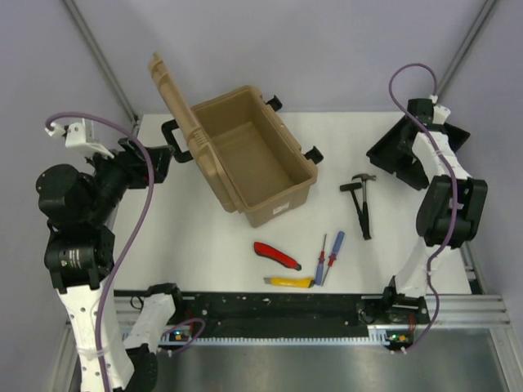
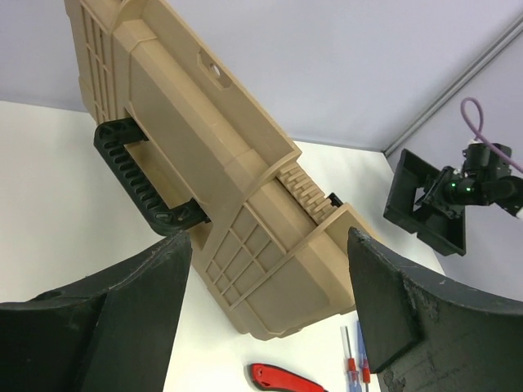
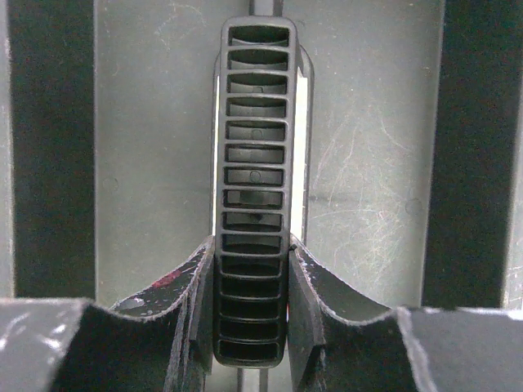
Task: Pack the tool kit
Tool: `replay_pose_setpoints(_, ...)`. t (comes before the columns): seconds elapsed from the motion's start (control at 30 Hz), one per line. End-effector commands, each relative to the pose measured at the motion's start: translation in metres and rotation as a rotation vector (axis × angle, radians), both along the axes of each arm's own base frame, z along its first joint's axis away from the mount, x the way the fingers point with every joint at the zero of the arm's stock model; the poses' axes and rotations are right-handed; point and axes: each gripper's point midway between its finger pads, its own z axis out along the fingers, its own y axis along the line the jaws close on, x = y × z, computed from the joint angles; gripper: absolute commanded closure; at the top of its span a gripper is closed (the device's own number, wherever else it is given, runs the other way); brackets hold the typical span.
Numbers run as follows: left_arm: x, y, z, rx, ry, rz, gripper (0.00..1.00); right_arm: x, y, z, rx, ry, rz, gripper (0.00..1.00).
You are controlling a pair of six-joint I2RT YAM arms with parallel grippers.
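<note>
Standing open on the desk [image 1: 188, 245], left of centre, the box [image 1: 253, 159] has its lid [image 1: 176, 102] raised on the left side, leaving the bare cavity free to take tools from above. None is packed yet. Two hammers lie to the right of the box. The red knife [image 1: 276, 255], yellow knife [image 1: 291, 282], red screwdriver [image 1: 321, 258] and blue screwdriver [image 1: 334, 253] lie in a loose group in front of it, all apart from its walls. The left hand [image 2: 268, 245] hovers outside the lid with its jaws spread wide. The lid's black handle [image 2: 143, 184] shows beyond the left finger's tip, and neither finger touches it or anything else. This position would suit steadying the lid, though that is a judgement only. The right hand [image 3: 252, 278] is closed tight on the ribbed grip [image 3: 255, 163] of the black tray [image 1: 396, 155], with one finger [image 3: 188, 294] pressed to each side of it. The tray is held tilted at the far right corner, well apart from the box. It is probably kept there to be out of the way of the box. Whether its lower edge rests on the desk cannot be told.
</note>
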Motion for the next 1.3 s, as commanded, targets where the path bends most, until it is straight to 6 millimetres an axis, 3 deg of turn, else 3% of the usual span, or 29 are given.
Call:
replay_pose_setpoints(0.0, 0.009, 0.001, 0.004, 0.01, -0.019, 0.002, 0.2, 0.046, -0.011, 0.031, -0.047, -0.136, -0.015, 1.0)
replay_pose_setpoints(0.17, 0.013, -0.001, 0.011, 0.005, -0.021, -0.018, 0.2, 0.073, -0.014, 0.001, -0.04, -0.1, 0.006, 1.0)
replay_pose_setpoints(0.33, 0.001, -0.014, 0.05, 0.0, -0.106, -0.087, 0.19, 0.104, -0.014, -0.017, -0.021, -0.081, 0.105, 1.0)
replay_pose_setpoints(0.5, -0.001, -0.019, 0.066, 0.009, -0.145, -0.116, 0.19, 0.111, -0.007, -0.039, 0.014, -0.058, 0.136, 1.0)
replay_pose_setpoints(0.73, 0.007, -0.02, 0.06, 0.01, -0.123, -0.127, 0.19, 0.11, 0.001, -0.066, 0.06, -0.013, 0.163, 0.77)
replay_pose_setpoints(0.8, 0.009, -0.021, 0.058, 0.01, -0.117, -0.13, 0.19, 0.107, 0.002, -0.07, 0.066, -0.004, 0.164, 0.66)
replay_pose_setpoints(0.97, 0.008, -0.024, 0.059, 0.007, -0.119, -0.145, 0.19, 0.101, 0.002, -0.063, 0.06, -0.01, 0.155, 0.4)
replay_pose_setpoints(1.07, 0.004, -0.027, 0.062, 0.004, -0.129, -0.167, 0.19, 0.095, 0.0, -0.055, 0.049, -0.016, 0.147, 0.32)
replay_pose_setpoints(1.2, -0.008, -0.043, 0.068, 0.005, -0.161, -0.269, 0.19, 0.088, 0.008, -0.018, 0.061, -0.079, 0.167, 0.32)
replay_pose_setpoints(1.27, -0.013, -0.053, 0.071, 0.0, -0.181, -0.334, 0.2, 0.081, 0.018, 0.02, 0.048, -0.143, 0.197, 0.32)
